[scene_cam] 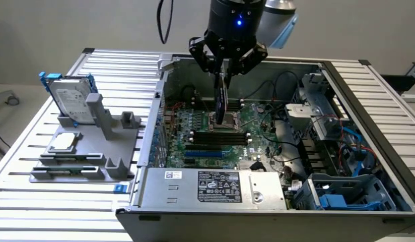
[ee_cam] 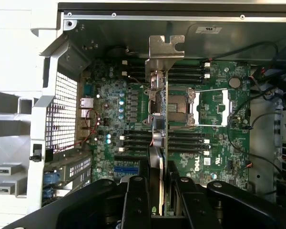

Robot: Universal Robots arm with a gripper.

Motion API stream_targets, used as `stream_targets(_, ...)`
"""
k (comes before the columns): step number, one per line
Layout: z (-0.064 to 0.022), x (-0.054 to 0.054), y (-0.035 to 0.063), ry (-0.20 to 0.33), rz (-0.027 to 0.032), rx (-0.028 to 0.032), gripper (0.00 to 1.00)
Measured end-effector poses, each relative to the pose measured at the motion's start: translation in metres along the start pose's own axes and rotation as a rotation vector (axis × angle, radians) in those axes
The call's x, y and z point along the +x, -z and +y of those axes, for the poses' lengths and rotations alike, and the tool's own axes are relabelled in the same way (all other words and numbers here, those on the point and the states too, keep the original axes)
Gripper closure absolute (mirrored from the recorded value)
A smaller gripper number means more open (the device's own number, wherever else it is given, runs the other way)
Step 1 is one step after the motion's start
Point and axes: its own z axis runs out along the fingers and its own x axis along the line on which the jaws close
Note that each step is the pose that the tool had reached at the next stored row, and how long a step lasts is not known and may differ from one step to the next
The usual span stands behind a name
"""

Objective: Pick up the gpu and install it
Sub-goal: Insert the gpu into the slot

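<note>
My gripper [scene_cam: 226,69] is shut on the gpu [scene_cam: 221,101], which hangs on edge below the fingers, above the green motherboard [scene_cam: 224,136] inside the open computer case [scene_cam: 160,91]. In the wrist view the gpu [ee_cam: 158,109] runs edge-on away from the black fingers [ee_cam: 136,191]. Its silver bracket [ee_cam: 166,47] is at the far end, near the case's back wall. The card hangs over the CPU socket [ee_cam: 181,107] and the black memory slots [ee_cam: 133,138], clear of the board.
A grey fixture [scene_cam: 93,151] on the slatted table at the exterior view's left holds a silver hard drive with blue rails [scene_cam: 72,98] and a square CPU chip [scene_cam: 65,142]. The power supply [scene_cam: 214,186], cables [scene_cam: 348,146] and a blue drive cage [scene_cam: 342,199] crowd the case.
</note>
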Motion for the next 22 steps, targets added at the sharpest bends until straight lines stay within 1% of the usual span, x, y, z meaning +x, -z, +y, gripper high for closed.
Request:
stream_targets(4,0.0,0.0,0.0,0.0,-0.0001,0.0,0.74)
stream_targets(6,0.0002,-0.0002,-0.0002,0.002,-0.0011,0.0001,0.74)
stream_targets(7,0.0002,-0.0004,-0.0004,0.011,0.0,0.0001,0.74)
stream_targets(17,-0.0003,-0.0006,-0.0047,0.182,0.0244,0.0071,0.74)
stream_targets(22,-0.0007,-0.0007,-0.0071,0.273,0.0377,0.0109,0.74)
